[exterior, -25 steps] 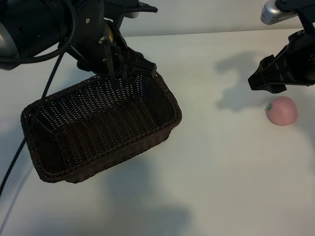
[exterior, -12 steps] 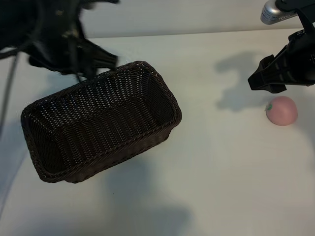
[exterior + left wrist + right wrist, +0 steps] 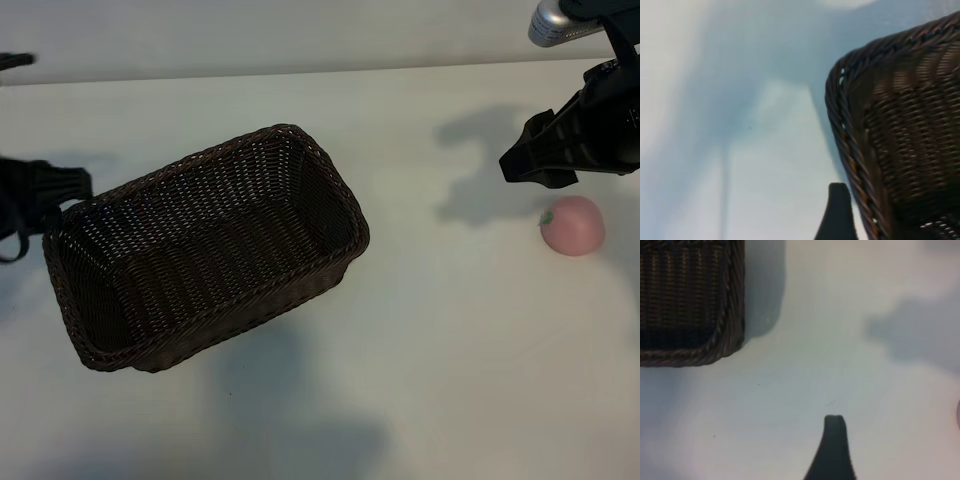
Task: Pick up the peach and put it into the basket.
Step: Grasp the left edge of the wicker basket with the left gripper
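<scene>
The pale-pink peach (image 3: 572, 225) lies on the white table at the right, a good way from the basket. The dark-brown wicker basket (image 3: 300, 150) stands at centre-left with nothing inside. My right gripper (image 3: 535, 170) hovers just up and left of the peach, open and holding nothing; in the right wrist view one finger (image 3: 834, 445) shows over bare table, with the basket's corner (image 3: 715, 347) farther off. My left gripper (image 3: 60, 195) is at the table's left edge beside the basket's left end, open and holding nothing; one finger (image 3: 838, 212) sits next to the braided rim (image 3: 840, 125).
The white table (image 3: 450, 350) runs open between the basket and the peach and along the front. The arms' shadows fall on it near the right gripper and in front of the basket.
My left arm has swung away from above the basket's far rim to the left edge of the table. The right gripper, the peach and the basket have stayed in place.
</scene>
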Robot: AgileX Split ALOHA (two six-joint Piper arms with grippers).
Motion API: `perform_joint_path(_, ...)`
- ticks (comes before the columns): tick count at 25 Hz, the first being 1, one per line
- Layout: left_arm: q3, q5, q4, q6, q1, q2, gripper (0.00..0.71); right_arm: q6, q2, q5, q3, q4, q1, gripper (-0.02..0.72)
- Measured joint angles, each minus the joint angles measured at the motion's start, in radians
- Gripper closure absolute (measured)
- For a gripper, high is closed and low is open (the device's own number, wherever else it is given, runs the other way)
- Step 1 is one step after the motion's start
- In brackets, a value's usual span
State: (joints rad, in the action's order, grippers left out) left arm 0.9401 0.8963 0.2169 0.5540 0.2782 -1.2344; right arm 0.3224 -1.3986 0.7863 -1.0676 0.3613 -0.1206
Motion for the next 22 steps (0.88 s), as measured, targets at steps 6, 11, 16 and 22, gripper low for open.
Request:
perform_joint_path(6, -0.114, -0.121, -0.009, 0.175, -0.006, -0.017, 0.118, 0.000, 0.000, 0.001, 0.000, 0.000, 0.000, 0.117)
perform_joint_path(11, -0.199, -0.207, 0.002, 0.290, -0.015, -0.067, 0.118, 0.000, 0.000, 0.002, 0.000, 0.000, 0.000, 0.117)
perform_joint_path(16, -0.221, -0.240, 0.010, 0.305, -0.016, -0.145, 0.118, 0.000, 0.000, 0.004, 0.000, 0.000, 0.000, 0.117)
perform_joint_path(22, -0.221, -0.292, 0.010, 0.306, -0.016, -0.220, 0.118, 0.000, 0.000, 0.011, 0.000, 0.000, 0.000, 0.117)
